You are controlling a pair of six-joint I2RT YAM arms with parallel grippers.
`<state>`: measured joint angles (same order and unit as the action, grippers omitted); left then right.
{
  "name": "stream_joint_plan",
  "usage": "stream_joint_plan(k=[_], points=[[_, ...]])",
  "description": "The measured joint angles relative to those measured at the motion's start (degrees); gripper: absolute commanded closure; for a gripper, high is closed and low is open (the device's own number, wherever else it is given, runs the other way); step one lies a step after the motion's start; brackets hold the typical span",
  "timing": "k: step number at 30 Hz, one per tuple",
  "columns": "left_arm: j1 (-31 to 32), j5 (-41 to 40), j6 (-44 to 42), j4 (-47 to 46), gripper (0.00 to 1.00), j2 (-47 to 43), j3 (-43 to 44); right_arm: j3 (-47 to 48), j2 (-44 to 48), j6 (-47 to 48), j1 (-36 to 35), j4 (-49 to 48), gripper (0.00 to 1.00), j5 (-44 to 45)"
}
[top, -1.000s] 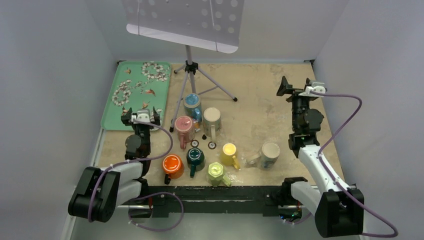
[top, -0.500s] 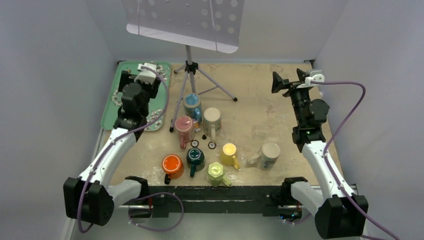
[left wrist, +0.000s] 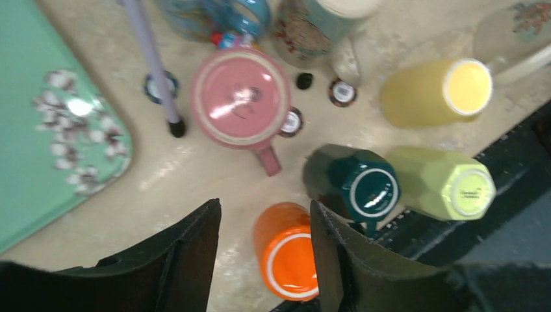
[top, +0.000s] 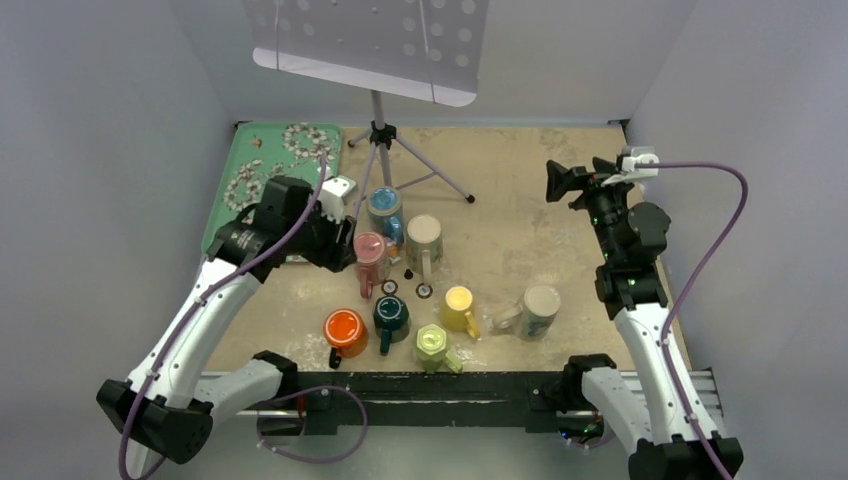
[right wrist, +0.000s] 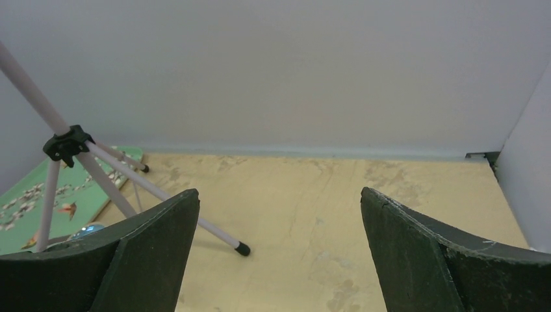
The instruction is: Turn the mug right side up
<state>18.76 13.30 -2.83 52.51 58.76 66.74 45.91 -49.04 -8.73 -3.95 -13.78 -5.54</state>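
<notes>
Eight mugs [top: 391, 312] are crowding the tabletop [top: 520, 200], and the left claw [left wrist: 265, 205] is hanging over their left side.
Fingers half spread and gripping nothing, it is pointing down at the orange mug [left wrist: 286, 257], which is sitting seemingly bottom-up near the front edge, straight ahead between the fingers. The pink mug [left wrist: 240, 97] is standing just beyond, handle aimed back at the claw. Orange is looking the likelier target, though I cannot tell for sure. Both are standing with their long axis vertical. The right claw [right wrist: 279, 191], spread wide and empty, is hovering well apart at far right, so the left arm is nearer.
</notes>
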Motion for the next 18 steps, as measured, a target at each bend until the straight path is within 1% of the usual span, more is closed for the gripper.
stream_joint_plan(k=[4,7,9,14,18], points=[[7.17,0.42,9.79,0.90,0.49,2.73,-2.34,-4.61,4.98,-2.01,0.00,0.17,0.02,0.07],[10.88,-3.41,14.71,-0.13,0.50,6.03,-4.17,-6.71,6.58,-3.08,0.02,1.18,0.02,0.55],[12.61,-6.67,17.18,-0.87,0.50,9.88,-4.87,-7.34,7.10,-3.45,0.00,2.10,0.02,1.05],[13.62,-13.53,20.35,-2.80,0.47,17.31,-7.32,-8.07,8.33,-4.13,0.00,3.72,0.02,2.05],[13.62,-18.62,20.87,-6.47,0.46,18.47,-10.71,-8.07,9.09,-4.35,0.00,3.85,0.02,2.43]])
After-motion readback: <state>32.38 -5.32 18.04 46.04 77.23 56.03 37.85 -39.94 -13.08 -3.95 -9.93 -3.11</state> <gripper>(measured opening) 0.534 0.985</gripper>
